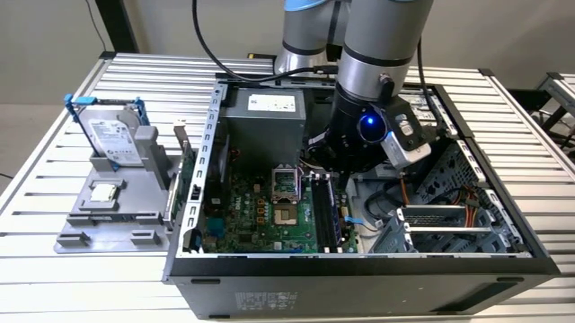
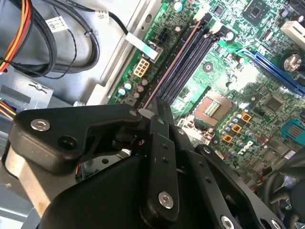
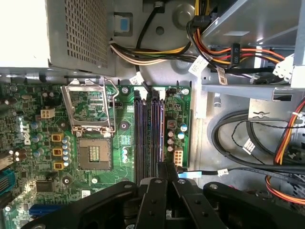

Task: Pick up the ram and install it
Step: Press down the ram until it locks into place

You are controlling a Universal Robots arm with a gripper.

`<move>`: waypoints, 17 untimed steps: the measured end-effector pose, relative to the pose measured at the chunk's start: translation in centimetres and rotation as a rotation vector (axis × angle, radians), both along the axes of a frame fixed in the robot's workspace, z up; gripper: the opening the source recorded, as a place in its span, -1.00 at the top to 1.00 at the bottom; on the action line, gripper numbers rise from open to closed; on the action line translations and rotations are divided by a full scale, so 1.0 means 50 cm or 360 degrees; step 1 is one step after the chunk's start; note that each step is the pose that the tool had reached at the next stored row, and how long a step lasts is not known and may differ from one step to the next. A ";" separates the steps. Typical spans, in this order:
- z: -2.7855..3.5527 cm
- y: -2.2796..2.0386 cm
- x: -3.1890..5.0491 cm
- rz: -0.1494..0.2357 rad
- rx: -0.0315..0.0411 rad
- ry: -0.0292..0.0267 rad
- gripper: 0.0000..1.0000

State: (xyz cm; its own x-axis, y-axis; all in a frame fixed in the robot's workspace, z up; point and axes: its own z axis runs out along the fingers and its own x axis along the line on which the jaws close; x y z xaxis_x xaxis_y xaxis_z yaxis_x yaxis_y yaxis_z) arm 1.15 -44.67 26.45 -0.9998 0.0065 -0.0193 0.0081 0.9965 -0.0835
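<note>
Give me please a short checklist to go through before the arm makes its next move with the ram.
1. Pincer shut on the near end of the ram: ok.
2. Ram in line with the long black slots, edge up, in the second wrist view: ok.
3. Ram pressed fully down into its slot: cannot tell.
4. White latches at the far end of the slots, open or closed: cannot tell.
5. Black cables lie beside the board, apart from the slots: ok.
</note>
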 end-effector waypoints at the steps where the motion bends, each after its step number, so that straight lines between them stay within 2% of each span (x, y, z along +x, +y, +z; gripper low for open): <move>1: 0.000 0.0000 0.000 0.0000 0.0000 0.00000 1.00; 7: 0.000 0.0000 0.000 0.0014 0.0000 0.00008 1.00; 11: 0.000 0.0001 0.000 0.0079 -0.0001 0.00005 1.00; 17: 0.000 0.0001 0.000 0.0209 -0.0001 0.00004 1.00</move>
